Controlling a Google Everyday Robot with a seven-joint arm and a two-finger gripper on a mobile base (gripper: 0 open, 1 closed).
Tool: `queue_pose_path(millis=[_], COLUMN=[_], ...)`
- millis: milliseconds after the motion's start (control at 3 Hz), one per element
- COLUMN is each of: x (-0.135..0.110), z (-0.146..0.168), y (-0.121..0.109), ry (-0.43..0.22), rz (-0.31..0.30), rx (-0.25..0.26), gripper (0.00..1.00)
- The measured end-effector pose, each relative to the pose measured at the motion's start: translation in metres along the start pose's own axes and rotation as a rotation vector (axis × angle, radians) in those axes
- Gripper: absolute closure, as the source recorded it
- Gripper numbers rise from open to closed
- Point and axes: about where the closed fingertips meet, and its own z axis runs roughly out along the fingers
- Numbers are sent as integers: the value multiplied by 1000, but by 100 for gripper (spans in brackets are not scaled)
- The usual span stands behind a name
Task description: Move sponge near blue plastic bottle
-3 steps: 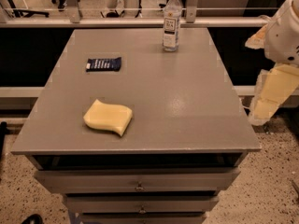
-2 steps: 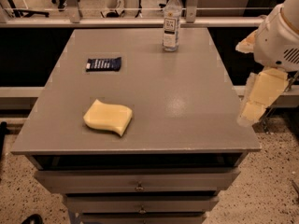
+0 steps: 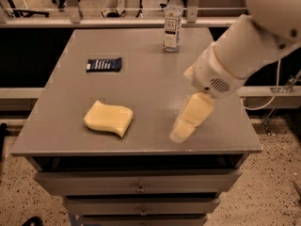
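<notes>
The pale yellow sponge [image 3: 108, 118] lies on the grey table [image 3: 141, 79] near its front left. The clear plastic bottle [image 3: 172, 22] with a white cap and label stands upright at the table's far edge, right of centre. My white arm reaches in from the upper right. The gripper [image 3: 186, 125] with its yellowish pads hangs over the table's front right part, to the right of the sponge and apart from it. It holds nothing that I can see.
A flat dark blue packet [image 3: 104, 64] lies on the left part of the table, behind the sponge. Drawers [image 3: 139, 188] sit under the tabletop. A rail and chair legs stand beyond the far edge. A cable hangs at the right.
The arm has swung in from beyond the table's right edge to over its front right part, closer to the sponge. The sponge, bottle and packet have not moved.
</notes>
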Motion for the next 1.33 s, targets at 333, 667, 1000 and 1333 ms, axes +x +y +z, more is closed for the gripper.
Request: queue_pose_path(millis=[333, 667, 1000, 1333], x=[-34, -63, -99, -112], z=[38, 71, 107, 125], y=[12, 22, 23, 22], ry=[-76, -127, -180, -198], rz=[8, 13, 20, 28], rx=[-31, -43, -25, -14], gripper=[0, 0, 0, 0])
